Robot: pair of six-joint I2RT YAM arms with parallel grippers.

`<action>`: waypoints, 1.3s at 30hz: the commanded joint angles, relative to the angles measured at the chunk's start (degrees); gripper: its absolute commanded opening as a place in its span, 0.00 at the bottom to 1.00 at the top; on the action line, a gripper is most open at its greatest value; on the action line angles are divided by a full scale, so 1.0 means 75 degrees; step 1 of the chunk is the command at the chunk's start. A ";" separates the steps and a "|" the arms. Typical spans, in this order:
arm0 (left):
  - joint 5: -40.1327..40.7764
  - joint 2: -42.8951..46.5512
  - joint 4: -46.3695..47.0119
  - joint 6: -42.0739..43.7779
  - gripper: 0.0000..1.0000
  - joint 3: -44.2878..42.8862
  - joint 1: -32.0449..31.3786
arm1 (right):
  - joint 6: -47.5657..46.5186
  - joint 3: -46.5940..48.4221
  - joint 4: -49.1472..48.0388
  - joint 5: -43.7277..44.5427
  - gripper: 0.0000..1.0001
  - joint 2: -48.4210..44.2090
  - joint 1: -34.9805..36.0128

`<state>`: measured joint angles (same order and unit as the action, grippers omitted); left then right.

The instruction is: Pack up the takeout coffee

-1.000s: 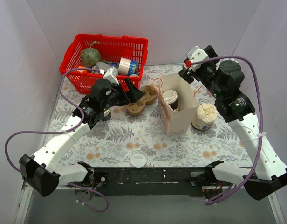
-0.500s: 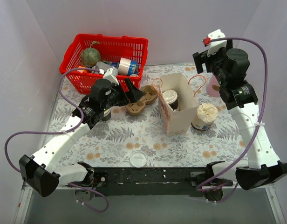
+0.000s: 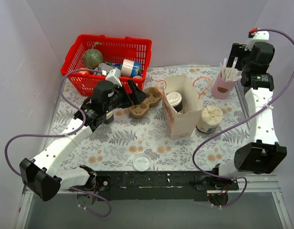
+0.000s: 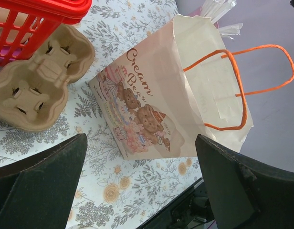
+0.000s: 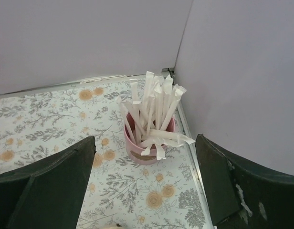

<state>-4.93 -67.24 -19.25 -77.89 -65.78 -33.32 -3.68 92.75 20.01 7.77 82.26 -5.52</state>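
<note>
On a flower-patterned table seen from above, a red basket of odds and ends stands at the far left. Just in front of it, the left gripper hangs high with its jaws spread wide and nothing between them, facing the side of the bag. A brown cardboard cup carrier lies beside it, its pockets unfilled.

At the middle stands a paper bag, upright, printed with bears, its orange handles raised and its mouth open. The takeout coffee, a small cup with a white lid and a dark lower band, stands inside the bag and shows through the open top. The main step of the task therefore looks done: the coffee is in the bag and no gripper has hold of it.

Just right of the bag, touching or nearly touching it, sits a white tub topped with crumpled paper. A loose white lid lies apart near the front edge.

At the far right corner, a pink cup of wrapped straws stands by the wall. The right gripper hovers above it, jaws wide apart and holding nothing. What is left, at a guess, is small: perhaps adding a straw, or simply drawing both arms clear of the bag.
</note>
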 commanded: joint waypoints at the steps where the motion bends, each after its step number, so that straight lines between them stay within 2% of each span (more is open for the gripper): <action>1: 0.0130 0.0024 -0.0024 0.0143 0.98 -0.0358 0.0013 | 0.1029 -0.0143 -0.0418 0.0159 0.92 0.0165 -0.0412; 3: 0.0211 -0.0011 -0.0024 0.0154 0.98 -0.0358 0.0013 | 0.1193 -0.0272 -0.0523 0.0007 0.88 0.0293 -0.0506; 7: 0.0235 -0.0093 -0.0059 0.0166 0.98 -0.0382 0.0025 | 0.1253 -0.0506 -0.0663 0.0616 0.88 0.0423 -0.0541; 15: 0.0224 -0.0210 -0.0106 0.0166 0.98 -0.0417 0.0013 | 0.1803 -0.0672 -0.0793 -0.0213 0.87 0.1148 -0.0881; 24: 0.0224 -0.0304 0.0046 0.0096 0.98 -0.0172 0.0025 | 0.1663 -0.0624 -0.0875 -0.0882 0.84 0.1524 -0.0963; 30: 0.0317 -0.0421 0.0070 0.0189 0.98 -0.0066 0.0025 | 0.1675 -0.0507 -0.0547 -0.1456 0.74 0.1747 -0.0963; 39: 0.0399 -0.0468 0.0140 0.0319 0.98 -0.0007 0.0025 | 0.1359 -0.0519 -0.0851 -0.1224 0.69 0.1875 -0.0963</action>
<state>-2.87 -70.83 -19.20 -76.73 -66.11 -33.32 8.03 87.24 16.36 -1.91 95.77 -12.69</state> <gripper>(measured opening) 0.981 0.701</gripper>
